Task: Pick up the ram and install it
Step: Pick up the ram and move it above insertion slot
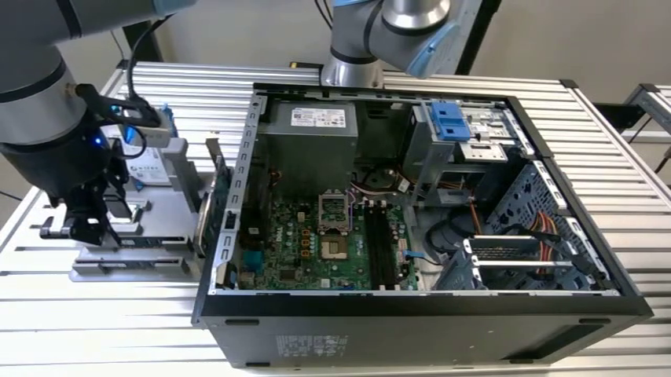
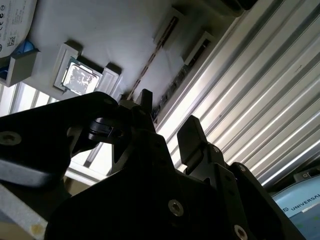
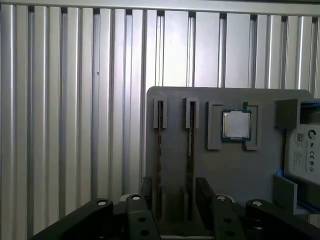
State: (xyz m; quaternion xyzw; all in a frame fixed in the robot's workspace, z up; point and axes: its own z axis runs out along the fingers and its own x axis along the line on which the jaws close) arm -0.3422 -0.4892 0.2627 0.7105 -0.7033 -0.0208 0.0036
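Two ram sticks stand on edge in slots of a grey holder tray (image 3: 240, 170). In the first wrist view one ram stick (image 3: 160, 150) is beside the other (image 3: 191, 142). In the second wrist view a ram stick (image 2: 155, 55) shows as a thin line. My gripper (image 3: 175, 189) is open above the tray, and its two black fingers stand to either side of the sticks without touching them. The gripper (image 2: 167, 111) shows a clear gap between its fingers. In the exterior view the gripper (image 1: 86, 226) hangs over the tray (image 1: 137, 263) at the exterior view's left of the computer case.
On the tray lie a square silver processor (image 3: 236, 125) and a hard drive in a blue frame (image 3: 305, 150). The open computer case (image 1: 419, 310) stands in the middle of the ribbed metal table (image 1: 94, 338), with the motherboard's black memory slots (image 1: 379, 247) inside.
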